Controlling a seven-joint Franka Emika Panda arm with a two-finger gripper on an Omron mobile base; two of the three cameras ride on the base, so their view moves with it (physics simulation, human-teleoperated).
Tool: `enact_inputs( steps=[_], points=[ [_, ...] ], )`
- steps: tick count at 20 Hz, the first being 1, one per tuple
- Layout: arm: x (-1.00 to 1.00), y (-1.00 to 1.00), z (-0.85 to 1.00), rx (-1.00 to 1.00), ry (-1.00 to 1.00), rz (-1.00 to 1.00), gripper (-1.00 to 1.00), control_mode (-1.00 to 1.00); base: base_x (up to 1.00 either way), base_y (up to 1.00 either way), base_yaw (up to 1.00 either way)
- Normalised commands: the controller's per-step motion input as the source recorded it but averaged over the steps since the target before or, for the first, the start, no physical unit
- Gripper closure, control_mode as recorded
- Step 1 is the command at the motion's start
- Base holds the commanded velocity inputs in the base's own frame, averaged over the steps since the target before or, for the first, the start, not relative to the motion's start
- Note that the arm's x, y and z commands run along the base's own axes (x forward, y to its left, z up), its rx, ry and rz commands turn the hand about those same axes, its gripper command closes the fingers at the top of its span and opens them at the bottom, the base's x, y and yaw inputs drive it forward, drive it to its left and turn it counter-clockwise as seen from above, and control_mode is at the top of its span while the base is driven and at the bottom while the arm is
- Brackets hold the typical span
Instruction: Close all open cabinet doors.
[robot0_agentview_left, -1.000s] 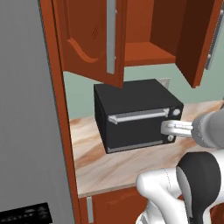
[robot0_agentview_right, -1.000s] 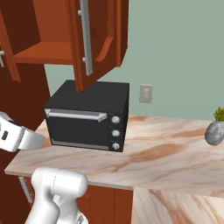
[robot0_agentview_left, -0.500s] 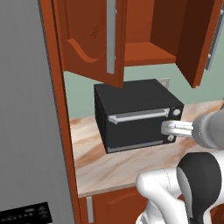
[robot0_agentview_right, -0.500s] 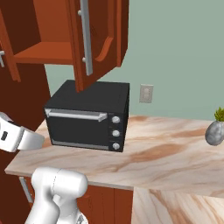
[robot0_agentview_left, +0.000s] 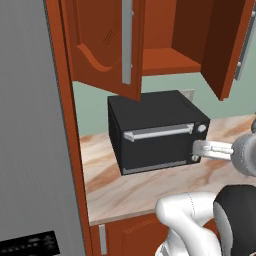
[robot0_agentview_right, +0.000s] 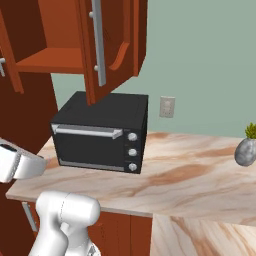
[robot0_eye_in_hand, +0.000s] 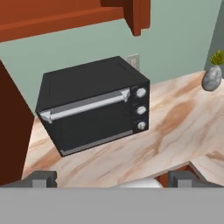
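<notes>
with our gripper (robot0_eye_in_hand: 111, 178) spread wide and empty, we hover in front of the microwave, the left cabinet door (robot0_agentview_left: 107, 45) still hanging open.

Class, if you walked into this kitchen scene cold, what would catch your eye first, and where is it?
Most striking are the two reddish-brown cabinet doors hanging open overhead, the left door and the right door, baring an empty shelf. Directly below them a black microwave sits on the marbled counter. At the counter's far right stands a small potted plant.
</notes>
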Motion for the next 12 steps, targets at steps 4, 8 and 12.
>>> enact_inputs(
  steps=[4, 8, 12],
  points=[
    [-0.48, -0.49, -0.01, 0.0, -0.26, 0.0, -1.0, -1.0, 0.0, 0.0, 0.0],
    [-0.05, -0.64, 0.0, 0.02, -0.19, 0.03, -1.0, -1.0, 0.0, 0.0, 0.0],
    [0.1, -0.78, -0.07, 0.06, -0.08, 0.06, -1.0, -1.0, 0.0, 0.0, 0.0]
  ],
)
